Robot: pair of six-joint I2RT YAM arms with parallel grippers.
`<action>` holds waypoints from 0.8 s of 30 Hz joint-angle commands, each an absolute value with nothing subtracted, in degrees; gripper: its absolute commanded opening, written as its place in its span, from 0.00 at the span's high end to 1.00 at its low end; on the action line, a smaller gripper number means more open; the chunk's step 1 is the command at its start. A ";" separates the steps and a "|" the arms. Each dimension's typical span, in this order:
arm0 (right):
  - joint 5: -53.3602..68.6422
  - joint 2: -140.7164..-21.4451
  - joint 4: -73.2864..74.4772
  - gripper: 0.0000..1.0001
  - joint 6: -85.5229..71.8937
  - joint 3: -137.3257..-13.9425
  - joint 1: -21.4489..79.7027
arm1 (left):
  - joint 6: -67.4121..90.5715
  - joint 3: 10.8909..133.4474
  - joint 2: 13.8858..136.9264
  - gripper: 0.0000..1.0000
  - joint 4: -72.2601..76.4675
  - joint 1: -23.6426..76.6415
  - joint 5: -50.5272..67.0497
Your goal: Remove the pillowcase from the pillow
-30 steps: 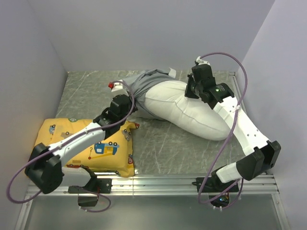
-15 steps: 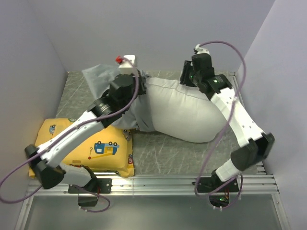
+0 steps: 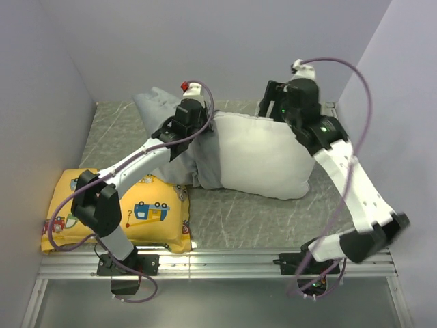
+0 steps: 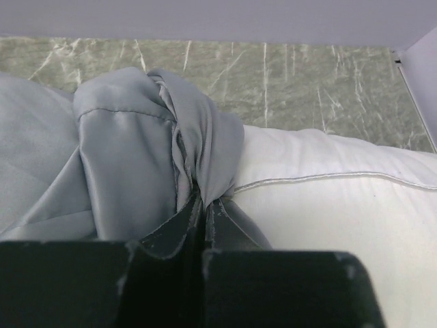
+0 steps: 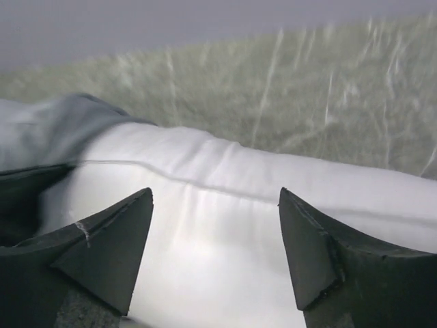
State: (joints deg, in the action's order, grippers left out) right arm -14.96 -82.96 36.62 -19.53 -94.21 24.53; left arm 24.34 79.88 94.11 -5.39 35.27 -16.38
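The white pillow [image 3: 263, 154] is propped up at the middle right of the table, its piped seam [image 4: 321, 179] showing. The grey pillowcase [image 3: 158, 109] is bunched off its left end, still wrapped over the pillow's left edge [image 3: 198, 167]. My left gripper [image 3: 196, 130] is shut on a twisted fold of the pillowcase [image 4: 136, 150], the jaws pinching the cloth [image 4: 203, 205]. My right gripper [image 3: 270, 104] hovers over the pillow's far right corner. It is open, its fingertips [image 5: 140, 205] spread above the white pillow [image 5: 218, 232] with nothing between them.
A yellow cushion [image 3: 147, 212] printed with cartoon vehicles lies at the near left, under the left arm's elbow. Grey walls close the back and both sides. A metal rail [image 3: 225, 260] runs along the near edge of the marbled green tabletop [image 3: 239, 205].
My right gripper has opened and let go of the pillow, which is still propped up. My left gripper has pulled the pillowcase back and slightly right, baring more of the pillow.
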 commanded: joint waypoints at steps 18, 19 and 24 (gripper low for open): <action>-18.62 -88.13 18.11 0.11 -24.87 -64.69 39.73 | 25.66 88.59 103.80 0.87 -7.20 34.10 -8.88; -19.33 -89.46 18.28 0.13 -25.22 -65.38 39.47 | 25.40 88.77 103.71 0.86 -7.21 34.10 -8.70; -17.86 -92.55 17.24 0.91 -27.94 -64.87 37.10 | 23.73 87.11 97.93 0.42 -6.33 34.10 -9.93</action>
